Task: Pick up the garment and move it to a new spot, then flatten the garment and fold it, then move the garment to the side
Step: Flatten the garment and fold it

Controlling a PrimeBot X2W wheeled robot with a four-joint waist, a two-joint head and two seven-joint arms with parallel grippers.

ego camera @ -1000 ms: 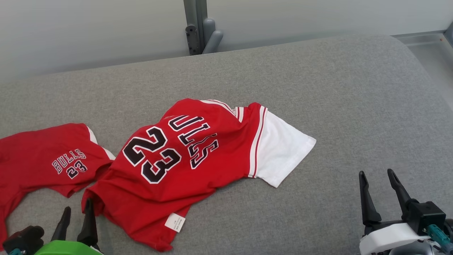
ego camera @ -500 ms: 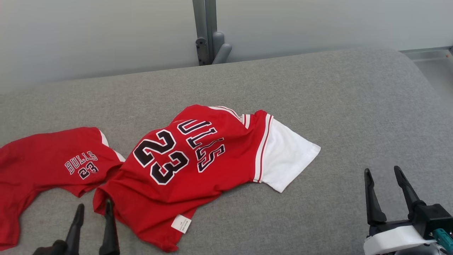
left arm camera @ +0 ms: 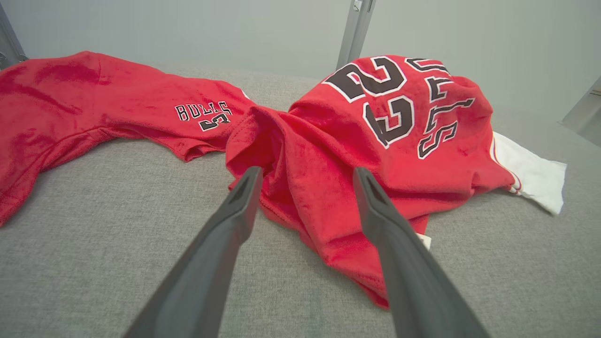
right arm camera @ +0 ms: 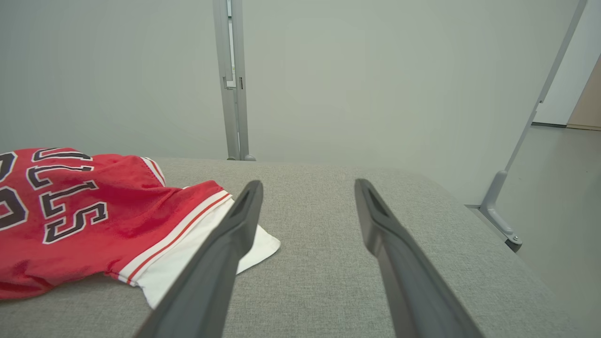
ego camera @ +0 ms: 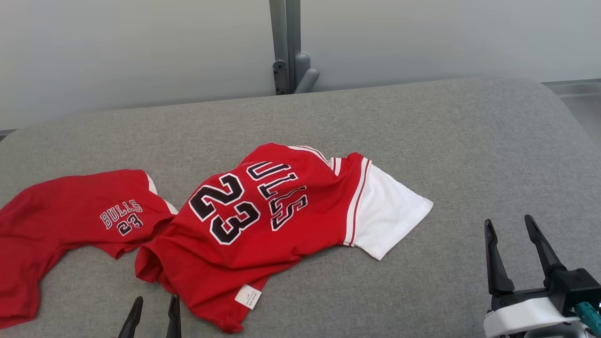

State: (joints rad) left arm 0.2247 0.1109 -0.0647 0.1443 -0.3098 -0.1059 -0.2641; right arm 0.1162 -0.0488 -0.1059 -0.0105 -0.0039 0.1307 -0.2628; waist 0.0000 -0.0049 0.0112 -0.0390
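A red jersey [ego camera: 263, 220] with a black "23" and a white sleeve [ego camera: 389, 211] lies crumpled in the middle of the grey padded table [ego camera: 422, 131]. In the left wrist view the jersey [left arm camera: 375, 141] is bunched into a mound just beyond the fingertips. My left gripper [ego camera: 155, 307] [left arm camera: 306, 173] is open, close in front of the jersey's near left corner and apart from it. At the lower right my right gripper [ego camera: 508, 227] [right arm camera: 308, 188] hovers open over bare table, right of the white sleeve [right arm camera: 197, 263].
Red shorts [ego camera: 80, 220] [left arm camera: 94, 103] marked "BULLS 23" lie at the left, their edge meeting the jersey's. A grey metal post [ego camera: 286, 47] stands behind the table against a pale wall. The table rounds off at the right, with floor and a slanted post foot [right arm camera: 500, 206] beyond.
The head camera has moved, shifting the whole picture down and right. My left gripper has drawn back from the jersey's near corner and sits lower in view. The right gripper has risen a little.
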